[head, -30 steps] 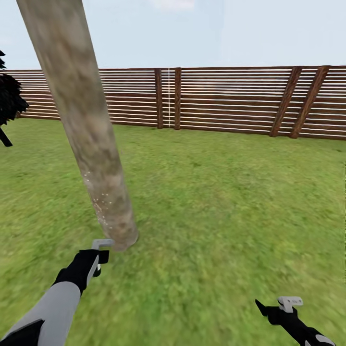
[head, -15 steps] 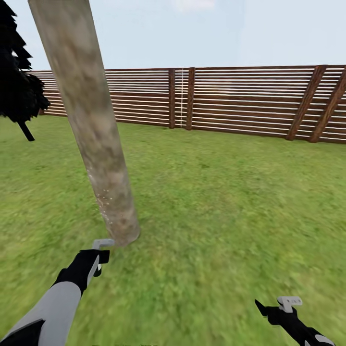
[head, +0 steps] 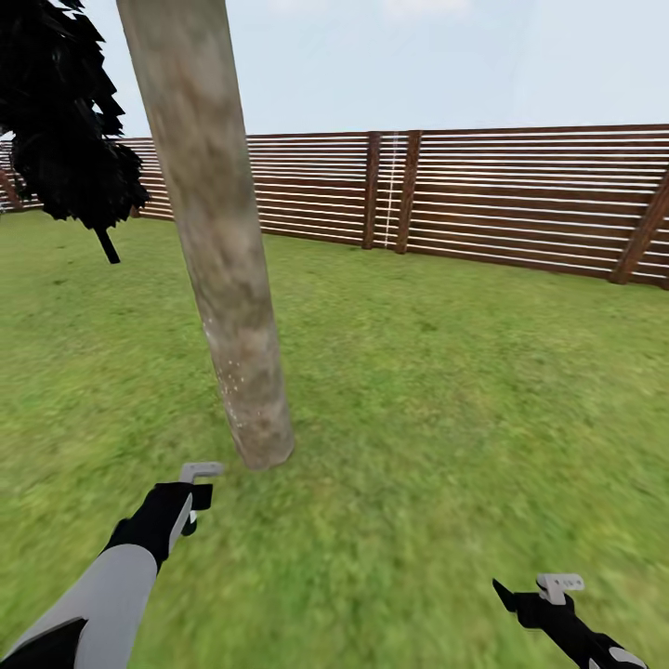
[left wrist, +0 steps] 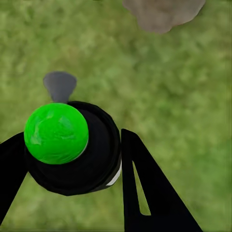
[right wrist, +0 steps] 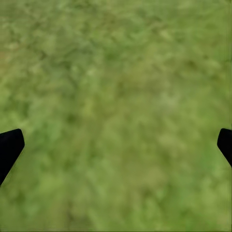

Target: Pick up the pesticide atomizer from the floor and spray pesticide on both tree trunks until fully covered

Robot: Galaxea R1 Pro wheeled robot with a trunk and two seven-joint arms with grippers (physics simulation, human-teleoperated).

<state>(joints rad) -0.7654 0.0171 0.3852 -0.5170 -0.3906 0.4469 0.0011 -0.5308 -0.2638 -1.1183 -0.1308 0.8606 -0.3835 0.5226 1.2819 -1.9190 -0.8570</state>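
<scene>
Head view puts the tree trunk (head: 228, 279) just ahead of the left end effector (head: 190, 497), leaning up and away. That end effector clamps the pesticide atomizer (left wrist: 72, 150), probably nozzle toward the trunk; the right end effector (right wrist: 116, 140) gapes wide.

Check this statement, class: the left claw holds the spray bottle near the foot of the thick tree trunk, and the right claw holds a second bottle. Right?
Not quite. The right claw is open and empty over grass, as the right wrist view shows. The rest stands: the left claw holds the spray bottle near the foot of the tree trunk.
</scene>
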